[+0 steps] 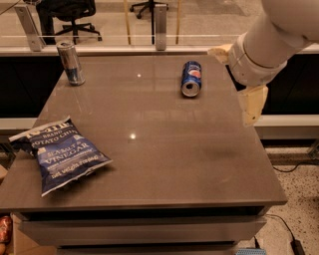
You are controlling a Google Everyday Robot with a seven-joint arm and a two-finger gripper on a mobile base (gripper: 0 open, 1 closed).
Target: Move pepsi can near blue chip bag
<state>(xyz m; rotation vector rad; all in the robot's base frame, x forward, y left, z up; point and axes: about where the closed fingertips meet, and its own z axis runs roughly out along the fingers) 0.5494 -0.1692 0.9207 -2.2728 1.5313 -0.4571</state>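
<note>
The pepsi can [191,78] lies on its side at the back right of the brown table [164,149], its silver end facing me. The blue chip bag [61,154] lies flat at the front left, far from the can. My gripper [230,83] hangs at the table's right edge, just right of the can and apart from it. Its cream fingers [252,102] are spread open and hold nothing.
A taller, slimmer silver-and-blue can [71,63] stands upright at the back left corner. A glass railing [124,35] and office chairs [70,12] lie behind the table. Floor and a cable [294,169] show to the right.
</note>
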